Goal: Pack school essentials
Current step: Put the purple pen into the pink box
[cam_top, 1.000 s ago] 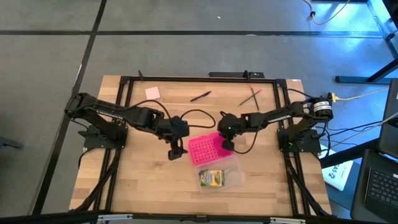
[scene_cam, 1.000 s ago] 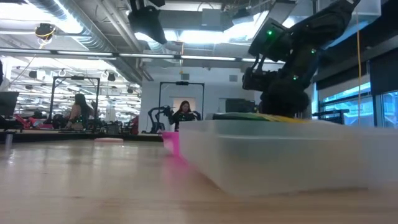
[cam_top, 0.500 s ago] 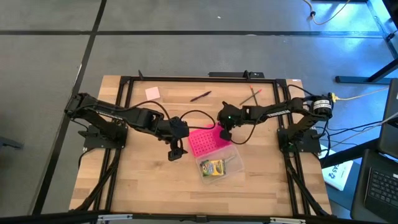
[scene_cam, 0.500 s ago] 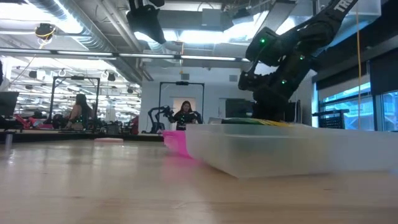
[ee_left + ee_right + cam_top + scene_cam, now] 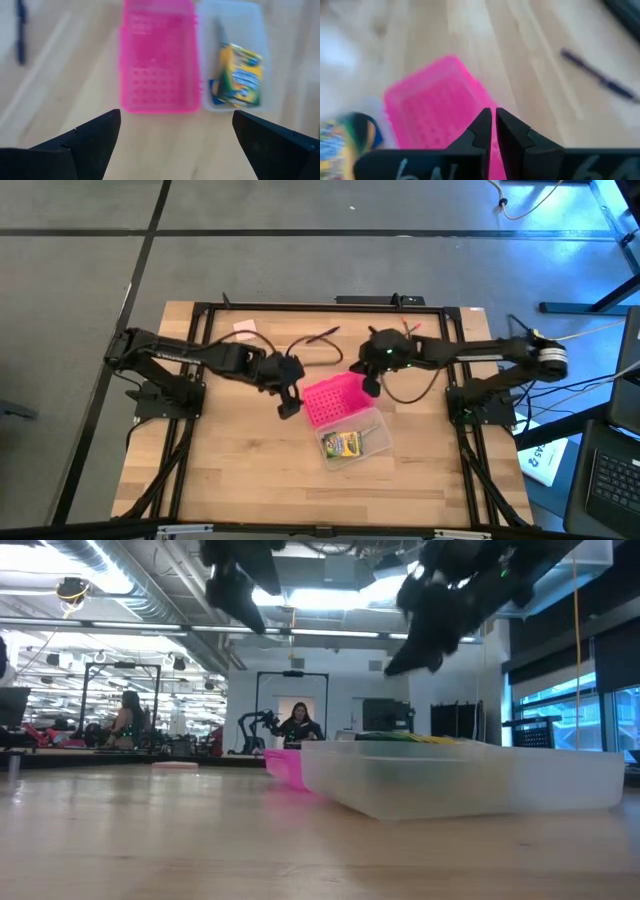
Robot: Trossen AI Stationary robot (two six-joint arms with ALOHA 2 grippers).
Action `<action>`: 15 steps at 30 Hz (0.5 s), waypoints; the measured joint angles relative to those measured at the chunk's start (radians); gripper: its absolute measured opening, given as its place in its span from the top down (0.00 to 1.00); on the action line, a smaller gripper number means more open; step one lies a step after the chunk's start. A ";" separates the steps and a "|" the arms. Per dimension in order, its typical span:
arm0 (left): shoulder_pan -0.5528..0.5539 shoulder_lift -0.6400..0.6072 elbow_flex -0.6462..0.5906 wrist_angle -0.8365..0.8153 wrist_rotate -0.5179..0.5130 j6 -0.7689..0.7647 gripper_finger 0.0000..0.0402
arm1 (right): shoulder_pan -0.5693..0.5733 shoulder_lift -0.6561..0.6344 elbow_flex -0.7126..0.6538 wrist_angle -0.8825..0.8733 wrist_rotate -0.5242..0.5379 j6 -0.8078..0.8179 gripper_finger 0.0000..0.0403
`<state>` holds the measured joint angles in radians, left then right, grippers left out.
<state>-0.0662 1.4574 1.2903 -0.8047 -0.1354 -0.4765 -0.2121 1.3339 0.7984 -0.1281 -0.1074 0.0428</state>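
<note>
pen [image 5: 322,335] just behind left hand [image 5: 289,402], lying slantwise | left hand open, nearer | right hand [image 5: 371,385] closed, empty | pencils [image 5: 404,334] behind right

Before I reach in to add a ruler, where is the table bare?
The near wooden table in front of the clear plastic case is bare, and so is the strip past the case's right side. The middle is crowded: pink perforated lid, both pincers; pen and pencils lie at the far edge.
</note>
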 joint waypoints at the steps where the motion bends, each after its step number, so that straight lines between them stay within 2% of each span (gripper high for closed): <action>1: 0.024 0.000 0.000 -0.002 0.001 0.013 0.06 | 0.001 -0.034 0.003 -0.017 0.000 0.001 0.93; 7: 0.201 0.012 0.000 0.014 0.017 0.122 0.06 | 0.019 -0.191 0.003 -0.059 -0.039 -0.049 0.93; 15: 0.441 0.030 -0.001 -0.007 0.057 0.192 0.06 | 0.047 -0.254 0.003 -0.074 -0.045 -0.044 0.93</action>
<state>0.3744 1.4876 1.2892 -0.8120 -0.0788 -0.2847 -0.1650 1.0802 0.8013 -0.2023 -0.1520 -0.0014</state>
